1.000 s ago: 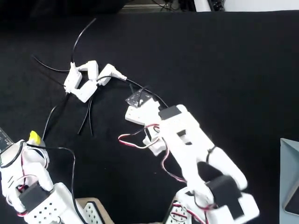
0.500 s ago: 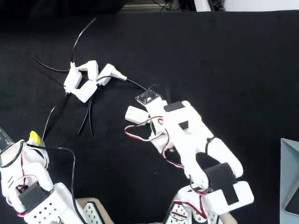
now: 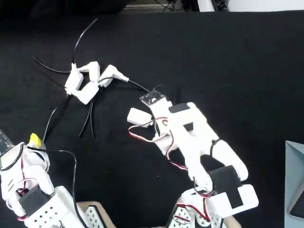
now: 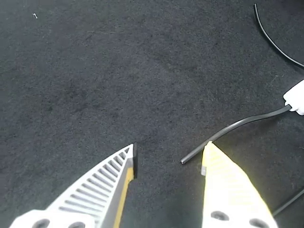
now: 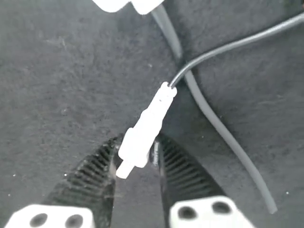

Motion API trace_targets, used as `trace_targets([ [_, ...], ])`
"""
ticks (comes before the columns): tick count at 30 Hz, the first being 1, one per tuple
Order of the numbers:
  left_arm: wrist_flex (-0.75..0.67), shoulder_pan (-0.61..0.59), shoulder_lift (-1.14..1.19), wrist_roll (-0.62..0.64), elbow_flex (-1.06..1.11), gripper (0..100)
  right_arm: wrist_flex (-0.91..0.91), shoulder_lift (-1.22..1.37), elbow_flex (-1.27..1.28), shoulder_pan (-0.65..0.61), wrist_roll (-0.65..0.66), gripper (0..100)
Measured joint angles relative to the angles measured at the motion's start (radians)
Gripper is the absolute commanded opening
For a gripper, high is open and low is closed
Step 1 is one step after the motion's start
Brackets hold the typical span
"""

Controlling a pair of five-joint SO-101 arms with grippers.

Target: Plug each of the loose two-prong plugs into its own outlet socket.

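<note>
A cluster of white outlet sockets and plugs (image 3: 85,83) lies at the far left with black cables (image 3: 78,40) trailing off. One white plug (image 3: 115,74) at its edge sends a black cable to my right gripper (image 3: 153,98). In the right wrist view that gripper (image 5: 135,159) is shut on a small white two-prong plug (image 5: 142,130), whose black cable (image 5: 228,45) leads away. My left gripper (image 4: 170,154) hangs open over bare cloth at the near left (image 3: 33,139), beside a loose cable end (image 4: 183,161) and a white plug (image 4: 297,97).
The table is covered in black cloth (image 3: 228,61). A small white block (image 3: 138,116) sits beside the right arm's wrist under red wires; I cannot tell what it is. A grey box (image 3: 294,180) stands at the near right edge.
The right arm's gripper has shifted slightly to the right, away from the small white block, which stayed put. The left arm and the outlet cluster have not moved.
</note>
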Motion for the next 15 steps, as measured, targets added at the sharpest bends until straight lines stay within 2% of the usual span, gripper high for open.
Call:
trace_targets([
  [3, 0.0, 0.0, 0.0, 0.0, 0.0, 23, 0.025, 0.002, -0.018, -0.002, -0.026, 17.2],
  [15, 0.0, 0.0, 0.0, 0.0, 0.0, 23, 0.069, 0.002, -0.08, 0.0, -0.12, 16.6],
])
